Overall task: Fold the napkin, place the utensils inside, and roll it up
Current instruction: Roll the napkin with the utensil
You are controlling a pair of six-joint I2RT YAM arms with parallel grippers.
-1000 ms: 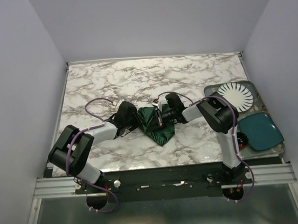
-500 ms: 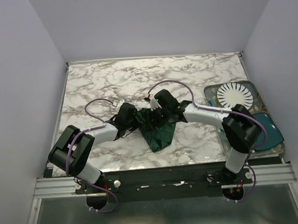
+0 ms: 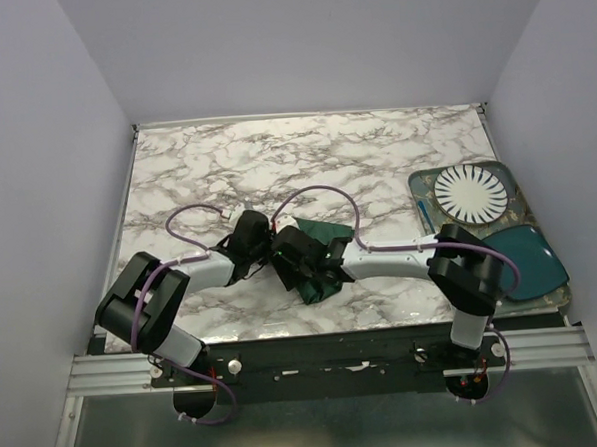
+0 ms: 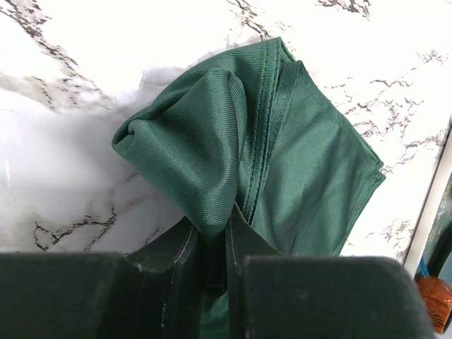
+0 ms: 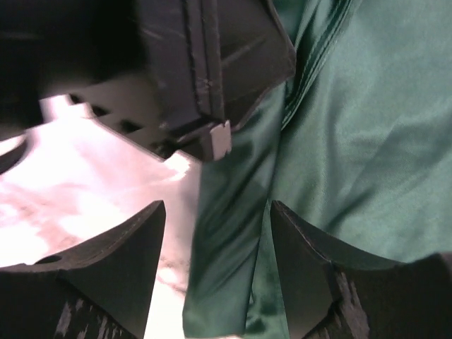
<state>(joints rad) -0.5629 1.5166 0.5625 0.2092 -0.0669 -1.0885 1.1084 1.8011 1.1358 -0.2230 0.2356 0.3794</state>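
Only left wrist shows left claw (image 4: pixel 212 229) pinching napkin (image 4: pixel 304 169).

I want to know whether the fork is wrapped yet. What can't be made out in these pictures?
Fork: in no view; whether the napkin hides it cannot be told.
Napkin's middle, top view: under the right gripper.
Left wrist view: the cloth's near edge is hidden behind the gripper's fingers.
Right wrist view: blurred; the cloth is cut off at the right edge.
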